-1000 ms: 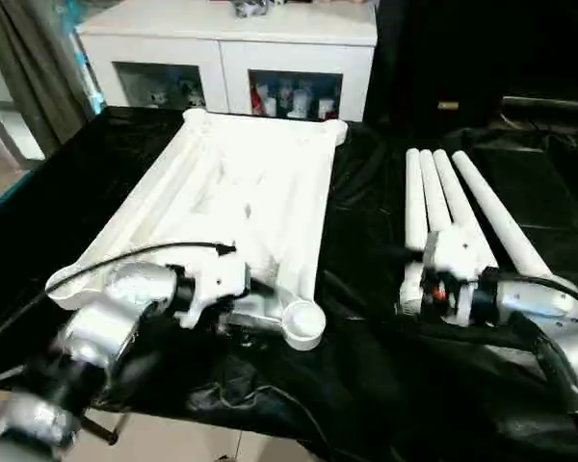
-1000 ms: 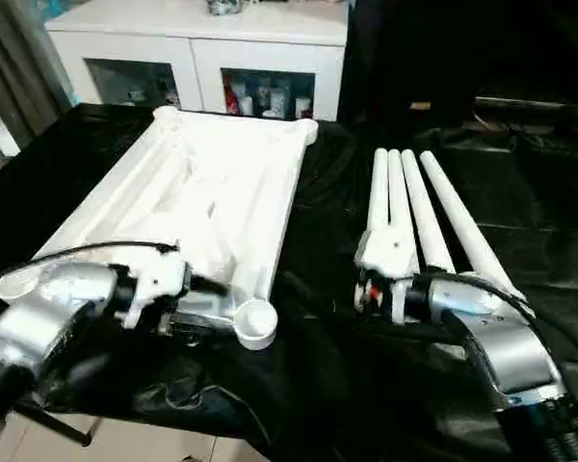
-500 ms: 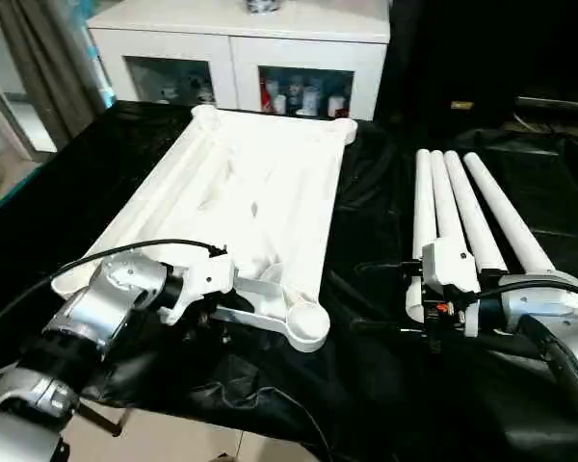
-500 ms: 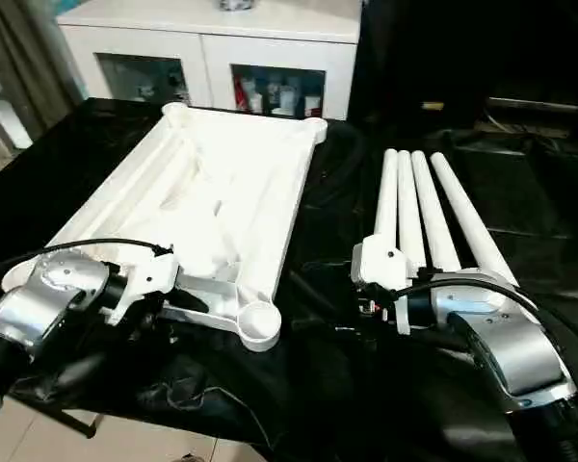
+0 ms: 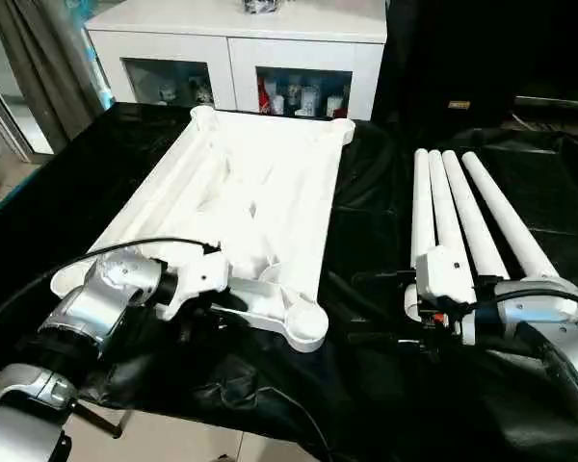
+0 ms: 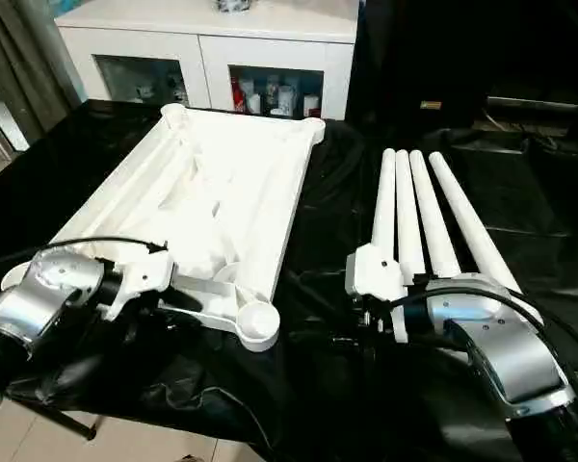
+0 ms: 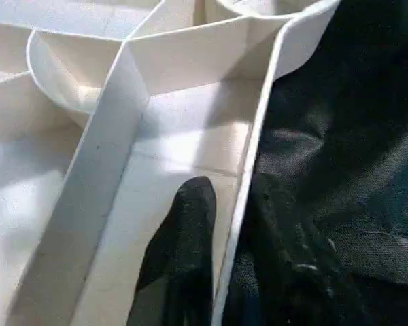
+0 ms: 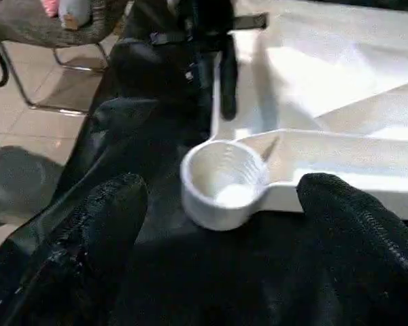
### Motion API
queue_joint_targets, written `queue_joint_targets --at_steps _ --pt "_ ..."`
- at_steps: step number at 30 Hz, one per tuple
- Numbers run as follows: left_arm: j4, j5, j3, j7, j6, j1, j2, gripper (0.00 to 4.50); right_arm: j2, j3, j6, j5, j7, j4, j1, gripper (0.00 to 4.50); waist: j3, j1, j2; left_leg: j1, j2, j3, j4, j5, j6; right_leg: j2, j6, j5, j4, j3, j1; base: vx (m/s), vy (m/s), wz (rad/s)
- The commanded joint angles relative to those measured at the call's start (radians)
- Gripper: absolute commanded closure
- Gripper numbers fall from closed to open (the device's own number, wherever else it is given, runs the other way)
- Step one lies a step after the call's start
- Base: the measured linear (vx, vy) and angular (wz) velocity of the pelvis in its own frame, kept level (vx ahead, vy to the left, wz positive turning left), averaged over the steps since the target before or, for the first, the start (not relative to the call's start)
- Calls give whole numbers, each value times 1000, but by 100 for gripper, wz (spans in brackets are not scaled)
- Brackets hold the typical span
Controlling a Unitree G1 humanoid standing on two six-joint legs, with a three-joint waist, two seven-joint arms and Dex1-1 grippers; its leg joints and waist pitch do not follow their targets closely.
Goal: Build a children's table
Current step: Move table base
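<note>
Left hand [image 7: 224,272] pinches the near rim of the tabletop [image 5: 260,192]; right hand [image 8: 217,238] gapes wide, empty, by the legs [image 5: 462,217].

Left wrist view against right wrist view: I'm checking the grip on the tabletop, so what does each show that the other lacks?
Left wrist view: the left gripper straddling the tabletop's thin rim wall, one finger inside on the ribbed underside, the other outside over the black cloth.

Right wrist view: the right gripper open and empty, the round corner socket between its fingers, and tiled floor.

Both: tabletop, cloth, and the left gripper at the rim.
</note>
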State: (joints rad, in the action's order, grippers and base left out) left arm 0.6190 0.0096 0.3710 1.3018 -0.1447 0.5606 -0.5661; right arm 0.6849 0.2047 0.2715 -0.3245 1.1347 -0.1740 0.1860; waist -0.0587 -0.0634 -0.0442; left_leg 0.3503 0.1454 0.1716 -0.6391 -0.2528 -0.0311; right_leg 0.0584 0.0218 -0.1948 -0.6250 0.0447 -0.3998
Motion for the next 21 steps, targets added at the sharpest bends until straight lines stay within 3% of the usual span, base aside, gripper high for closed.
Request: queue_joint_targets --at_steps 1,4,9,15,21 --pt "-24 16 -10 -22 -42 6 -11 387 8 -5 4 -5 -6 -30 -5 52 64 -4 -4 4 87 -37 89 -95 47 101 282 -94 70 -58 62 0 0 0" --pt "-45 38 -1 -37 -113 -7 -22 403 4 -7 -3 3 -15 -35 -14 52 63 -1 -9 7 89 -39 91 -100 46 102 280 -95 69 -58 63 0 0 0" --pt "-68 100 9 -104 -226 -6 -25 438 -10 -4 -3 6 -25 -42 -22 52 63 2 -4 7 88 -38 90 -106 48 102 275 -110 72 -58 64 0 0 0" --pt "-76 202 30 -173 -326 11 -61 449 -28 6 -15 11 -35 -27 -17 52 62 3 -4 6 88 -38 90 -103 48 101 270 -113 70 -58 60 0 0 0" --pt "-39 253 19 -237 -390 28 -84 449 -47 20 -34 36 -48 -9 -9 52 63 3 -5 5 87 -38 90 -98 42 100 265 -112 69 -57 57 0 0 0"
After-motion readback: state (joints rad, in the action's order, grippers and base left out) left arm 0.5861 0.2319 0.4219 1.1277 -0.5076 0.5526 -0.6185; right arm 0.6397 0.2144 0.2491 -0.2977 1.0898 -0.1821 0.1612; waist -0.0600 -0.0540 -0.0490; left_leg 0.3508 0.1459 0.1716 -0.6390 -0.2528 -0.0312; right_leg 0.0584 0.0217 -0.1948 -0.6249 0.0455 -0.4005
